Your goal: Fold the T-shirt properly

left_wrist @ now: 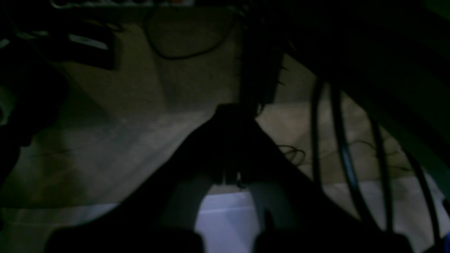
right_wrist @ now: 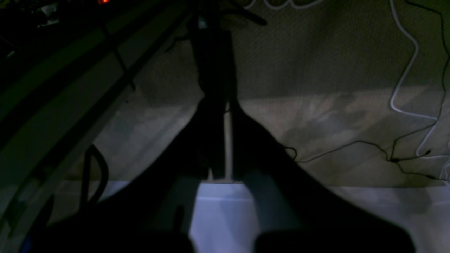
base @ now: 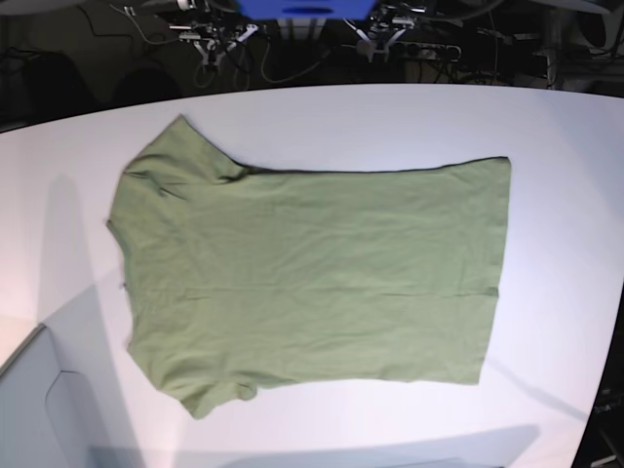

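Well, nothing is folded yet: the T-shirt (base: 307,278) lies spread flat on the white table (base: 390,117), neck end to the base view's left, hem to its right, both sleeves out. A faint crease but no doubled layer shows, so by my reckoning every fold is left to do. Both arms are off the cloth; the left gripper (left_wrist: 233,116) and right gripper (right_wrist: 226,109) are clenched on nothing, facing carpet beyond the table edge.
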Controlling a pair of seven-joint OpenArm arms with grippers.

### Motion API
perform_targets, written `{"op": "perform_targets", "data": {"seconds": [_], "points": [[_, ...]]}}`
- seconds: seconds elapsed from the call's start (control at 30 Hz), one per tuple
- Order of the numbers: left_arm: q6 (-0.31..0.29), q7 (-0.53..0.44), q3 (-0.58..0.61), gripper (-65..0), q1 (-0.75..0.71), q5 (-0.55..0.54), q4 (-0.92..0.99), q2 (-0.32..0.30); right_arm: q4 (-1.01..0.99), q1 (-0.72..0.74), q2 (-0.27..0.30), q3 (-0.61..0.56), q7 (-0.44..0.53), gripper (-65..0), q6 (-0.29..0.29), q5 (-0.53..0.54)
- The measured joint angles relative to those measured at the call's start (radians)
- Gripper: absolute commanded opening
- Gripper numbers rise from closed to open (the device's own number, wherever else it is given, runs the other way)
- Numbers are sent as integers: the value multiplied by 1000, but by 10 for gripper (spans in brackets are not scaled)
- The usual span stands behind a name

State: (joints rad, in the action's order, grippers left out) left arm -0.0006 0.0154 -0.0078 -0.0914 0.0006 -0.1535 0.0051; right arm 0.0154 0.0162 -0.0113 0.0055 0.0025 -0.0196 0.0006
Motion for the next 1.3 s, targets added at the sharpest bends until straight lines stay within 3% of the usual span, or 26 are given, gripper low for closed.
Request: {"op": "perform_targets", "data": {"seconds": [0.3, 1.07, 1.3], "points": [[5, -7, 0, -647, 0, 0, -5, 29, 0, -15, -9, 0, 0, -650, 0, 0], [8, -13, 10, -650, -16, -3, -6, 31, 4, -56, 11, 0, 0, -650, 0, 0], [8, -20, 9, -650, -28, -12, -11, 31, 197, -175, 51, 0, -22, -650, 0, 0]]}}
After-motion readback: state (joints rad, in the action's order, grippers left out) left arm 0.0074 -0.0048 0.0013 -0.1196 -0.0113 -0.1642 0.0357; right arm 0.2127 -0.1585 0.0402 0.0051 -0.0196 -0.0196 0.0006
